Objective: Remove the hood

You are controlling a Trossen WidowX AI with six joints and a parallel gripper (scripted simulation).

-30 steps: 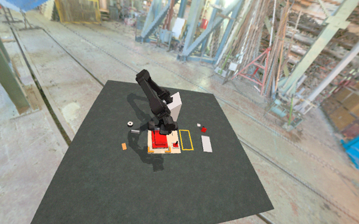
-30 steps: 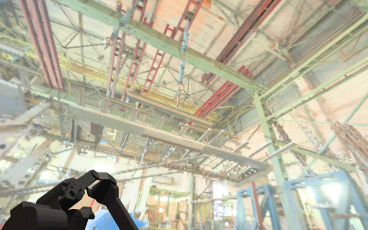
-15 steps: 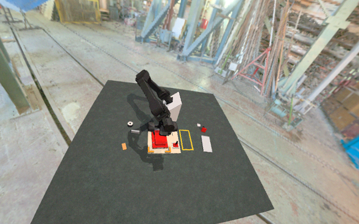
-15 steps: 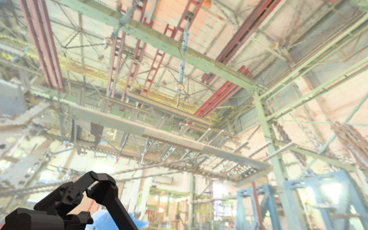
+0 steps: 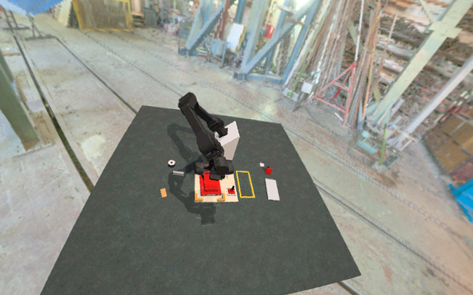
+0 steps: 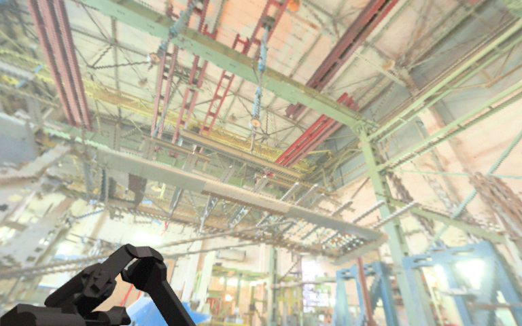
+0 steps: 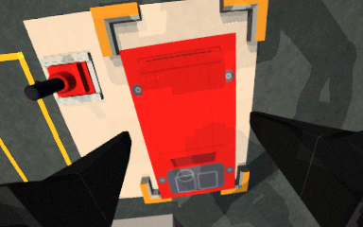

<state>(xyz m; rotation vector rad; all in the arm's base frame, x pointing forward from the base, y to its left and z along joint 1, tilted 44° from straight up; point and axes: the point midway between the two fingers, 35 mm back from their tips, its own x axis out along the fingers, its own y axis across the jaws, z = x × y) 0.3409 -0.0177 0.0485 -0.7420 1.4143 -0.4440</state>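
Observation:
The red toy car (image 5: 211, 186) (image 7: 177, 118) sits on a cream board (image 5: 231, 199) (image 7: 106, 123). Its top is a long red panel with grey round fasteners and a grey patch at the lower end in the wrist view. The frames do not clearly show where the hood's edges run. My gripper (image 7: 190, 127) is open and empty, its fingers spread on either side of the car as seen from the wrist; their height over the board is unclear. The yellow outlined area (image 5: 247, 197) (image 7: 56, 132) lies beside the board with nothing inside it.
Orange corner brackets (image 5: 198, 196) (image 7: 100, 28) surround the car. A red block with a black knob (image 7: 43, 89) stands on the board. A white box (image 5: 230, 142) stands behind. A grey plate (image 5: 272, 189), red cube (image 5: 268, 170), wheel (image 5: 171, 163) and orange piece (image 5: 163, 192) lie around.

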